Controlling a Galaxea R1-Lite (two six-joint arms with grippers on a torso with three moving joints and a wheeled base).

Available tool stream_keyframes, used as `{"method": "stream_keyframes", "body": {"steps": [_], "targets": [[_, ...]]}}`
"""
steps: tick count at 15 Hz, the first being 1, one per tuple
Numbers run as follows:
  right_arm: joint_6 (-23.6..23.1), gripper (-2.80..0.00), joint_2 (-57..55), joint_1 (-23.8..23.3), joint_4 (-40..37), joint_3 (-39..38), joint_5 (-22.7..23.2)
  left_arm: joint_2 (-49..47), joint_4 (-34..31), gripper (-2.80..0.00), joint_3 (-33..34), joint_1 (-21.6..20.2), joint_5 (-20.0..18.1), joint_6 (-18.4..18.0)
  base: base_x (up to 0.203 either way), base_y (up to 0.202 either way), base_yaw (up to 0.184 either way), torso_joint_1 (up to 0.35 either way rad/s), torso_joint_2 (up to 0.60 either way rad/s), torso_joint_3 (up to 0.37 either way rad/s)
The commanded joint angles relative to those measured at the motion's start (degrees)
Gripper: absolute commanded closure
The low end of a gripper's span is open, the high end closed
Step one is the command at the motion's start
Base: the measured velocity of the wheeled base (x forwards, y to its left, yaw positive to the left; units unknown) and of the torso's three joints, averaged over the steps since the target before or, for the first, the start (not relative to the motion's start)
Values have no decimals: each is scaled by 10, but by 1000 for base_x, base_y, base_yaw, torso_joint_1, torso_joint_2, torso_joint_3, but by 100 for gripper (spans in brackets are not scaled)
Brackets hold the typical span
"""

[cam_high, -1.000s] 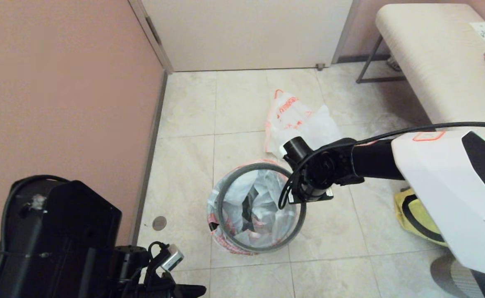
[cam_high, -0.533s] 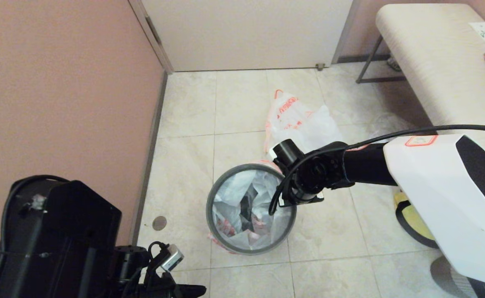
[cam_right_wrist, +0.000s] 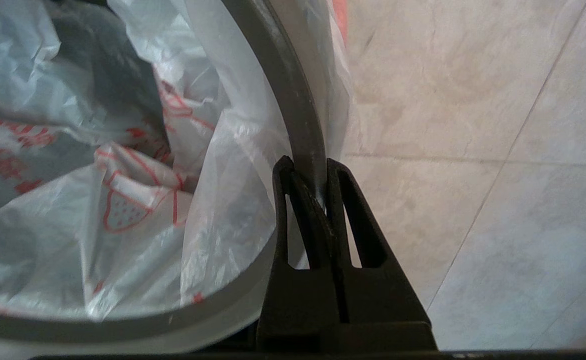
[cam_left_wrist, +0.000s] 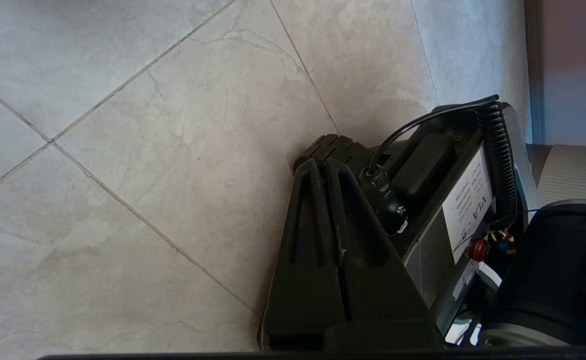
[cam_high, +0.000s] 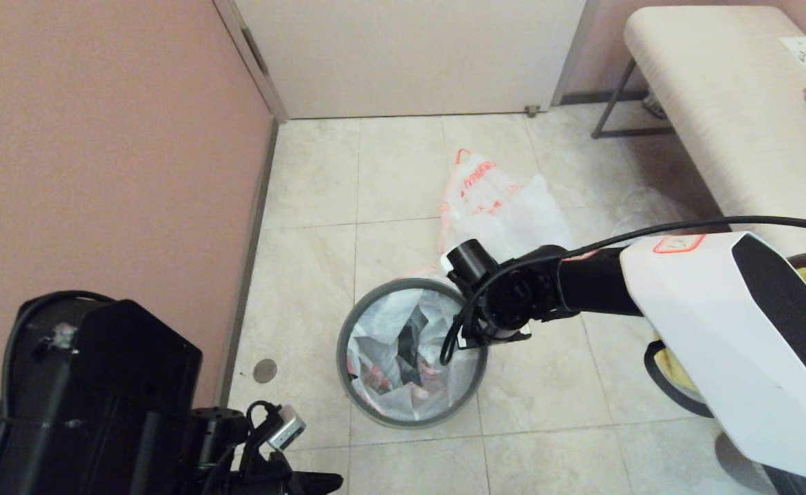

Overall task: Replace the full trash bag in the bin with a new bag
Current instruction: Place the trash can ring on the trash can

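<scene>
Right gripper (cam_right_wrist: 309,172) pinching the bin's grey hoop (cam_high: 348,392), new bag (cam_high: 389,340) lining the bin (cam_high: 413,421).
Full trash bag (cam_high: 496,210) lying at 12 o'clock of the bin, near. Left gripper (cam_left_wrist: 323,170) parked low by the base, jaws pressed together.

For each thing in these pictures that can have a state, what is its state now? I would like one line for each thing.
Bin: upright on the floor, lined with the new bag.
Grey hoop: pinched by the right claw, around the bin's mouth over the bag.
New bag: open inside the bin, crumpled.
Full trash bag: out of the bin, on the floor behind it.
Right claw: shut on the hoop.
Left claw: shut, empty, parked low.
</scene>
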State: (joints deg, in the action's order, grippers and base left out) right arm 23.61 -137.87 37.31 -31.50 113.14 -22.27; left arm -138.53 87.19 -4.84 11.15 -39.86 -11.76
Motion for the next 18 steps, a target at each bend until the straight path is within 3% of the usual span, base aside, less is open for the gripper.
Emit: {"method": "stream_keyframes", "body": {"steps": [1, 4, 8, 16, 17, 18], "targets": [[-4, 0, -15, -1, 5, 1, -9, -1, 5, 0, 0, 0, -2, 0, 0, 0, 0, 0, 0, 0], [-28, 0, -32, -7, 22, 1, -54, -1, 5, 0, 0, 0, -2, -1, 0, 0, 0, 0, 0, 0], [-54, 0, -31, 2, 53, 1, -72, -1, 5, 0, -1, -1, -2, 0, 0, 0, 0, 0, 0, 0], [-81, 0, -55, 1, 74, 0, -73, -1, 5, 0, 0, -1, -2, 0, 0, 0, 0, 0, 0, 0], [-82, -280, -51, 2, 75, 0, -73, -1, 5, 0, 0, -1, -2, 0, 0, 0, 0, 0, 0, 0], [-81, -280, -47, 3, 75, 0, -72, -1, 5, 0, 0, -1, -2, 0, 0, 0, 0, 0, 0, 0]]}}
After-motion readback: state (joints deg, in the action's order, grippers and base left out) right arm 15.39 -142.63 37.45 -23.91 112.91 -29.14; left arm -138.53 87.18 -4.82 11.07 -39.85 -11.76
